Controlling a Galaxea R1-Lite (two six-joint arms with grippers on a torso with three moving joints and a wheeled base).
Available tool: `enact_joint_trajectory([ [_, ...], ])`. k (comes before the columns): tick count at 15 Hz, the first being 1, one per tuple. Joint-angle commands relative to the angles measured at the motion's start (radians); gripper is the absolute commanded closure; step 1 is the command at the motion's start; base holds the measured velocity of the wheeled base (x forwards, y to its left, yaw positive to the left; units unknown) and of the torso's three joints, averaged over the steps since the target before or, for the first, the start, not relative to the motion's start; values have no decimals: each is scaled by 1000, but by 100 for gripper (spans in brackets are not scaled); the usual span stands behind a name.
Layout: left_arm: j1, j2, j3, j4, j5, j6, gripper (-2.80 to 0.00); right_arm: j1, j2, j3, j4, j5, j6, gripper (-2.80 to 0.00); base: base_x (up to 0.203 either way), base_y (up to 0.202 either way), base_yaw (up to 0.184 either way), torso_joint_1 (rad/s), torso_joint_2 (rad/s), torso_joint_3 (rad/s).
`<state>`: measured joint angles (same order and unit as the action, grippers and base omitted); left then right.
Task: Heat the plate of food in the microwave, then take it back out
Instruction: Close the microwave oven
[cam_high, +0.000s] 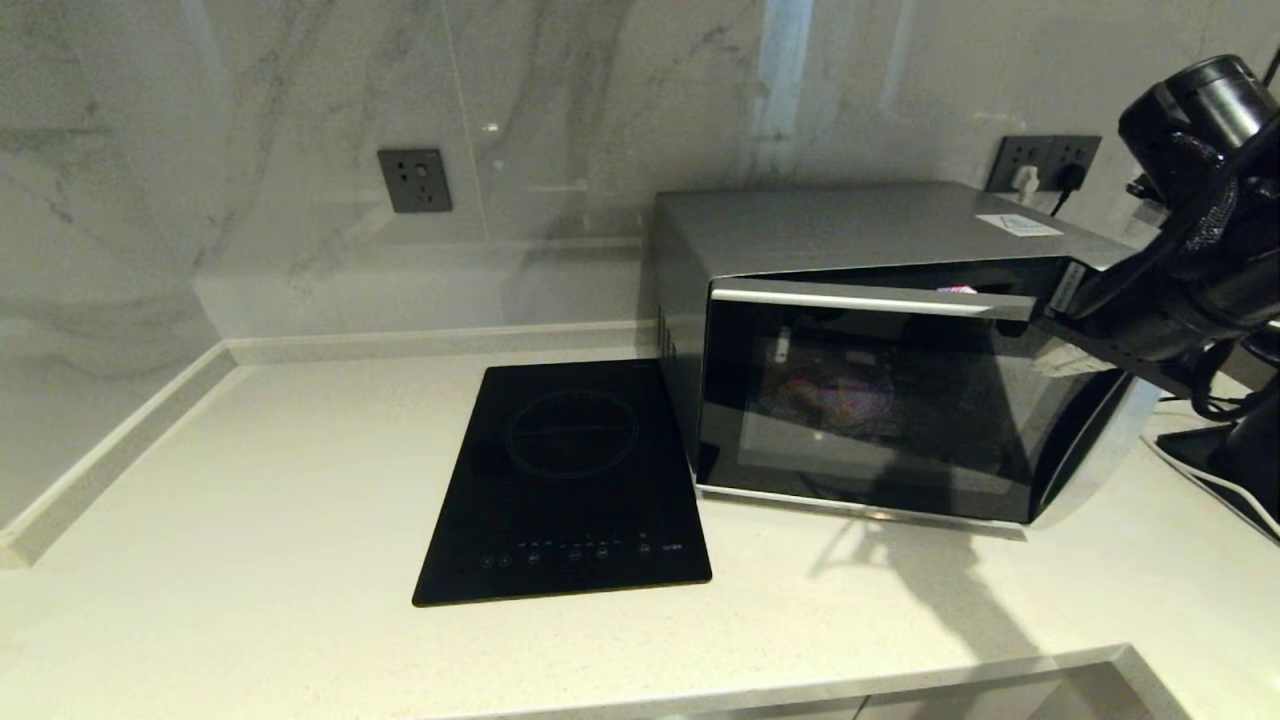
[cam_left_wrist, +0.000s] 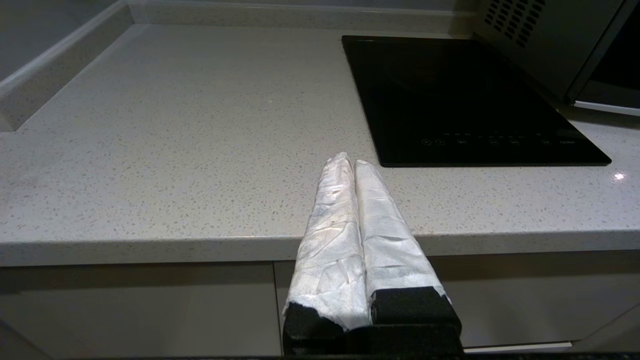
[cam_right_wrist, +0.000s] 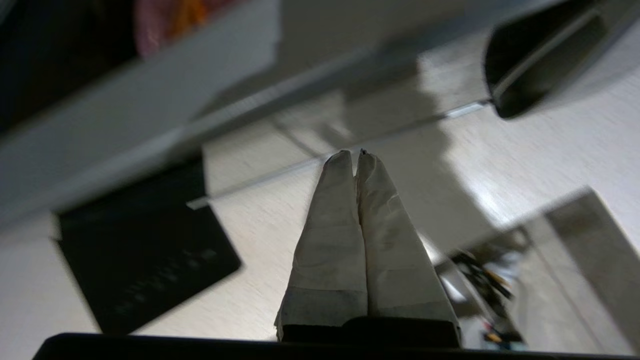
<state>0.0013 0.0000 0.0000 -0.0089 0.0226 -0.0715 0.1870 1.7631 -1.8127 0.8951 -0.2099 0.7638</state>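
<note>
Pale speckled stone tabletop (cam_high: 250, 560), raised lip along back and left edges against marble wall. Flat black hob (cam_high: 570, 480) lies flush on it near the middle, touch controls toward front edge. Microwave (cam_high: 860, 350) sits on the tabletop just right of hob, nearly touching, door slightly ajar at top. Rest of surface bare stone.

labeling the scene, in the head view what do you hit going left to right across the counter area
wall socket → black induction hob → microwave, its door ajar, with the plate of food dimly seen through the glass → right arm at the door's right edge
</note>
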Motion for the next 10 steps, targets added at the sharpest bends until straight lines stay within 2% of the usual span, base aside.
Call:
enact_joint_trajectory([
  [1,0,2,0,0,0,-1,0,-46,83,-57,-70,64,2,0,0,0,0,0,0,0],
  [6,0,2,0,0,0,-1,0,-76,118,-63,-208,103,2,0,0,0,0,0,0,0],
  [10,0,2,0,0,0,-1,0,-112,160,-75,-296,110,-35,0,0,0,0,0,0,0],
])
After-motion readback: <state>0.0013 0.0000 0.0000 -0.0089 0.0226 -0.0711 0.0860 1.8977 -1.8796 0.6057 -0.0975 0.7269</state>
